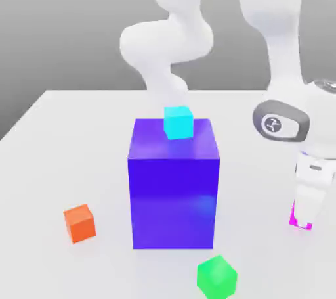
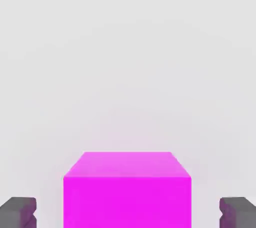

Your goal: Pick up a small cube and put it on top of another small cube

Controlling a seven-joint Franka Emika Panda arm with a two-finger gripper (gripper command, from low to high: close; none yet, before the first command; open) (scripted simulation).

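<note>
The blue block (image 1: 172, 199) is standing upright near the middle of the pale table (image 1: 59, 160). The orange cube (image 1: 80, 224) is sitting near it, on the exterior view's left. The green cube (image 1: 217, 278) is resting at the near side, toward the exterior view's right.

No legible words, numbers or brand names. On the robot arm's dark oval wrist panel (image 1: 294, 124), a round emblem (image 1: 272, 123), dark marks on white, too small to make out.
</note>
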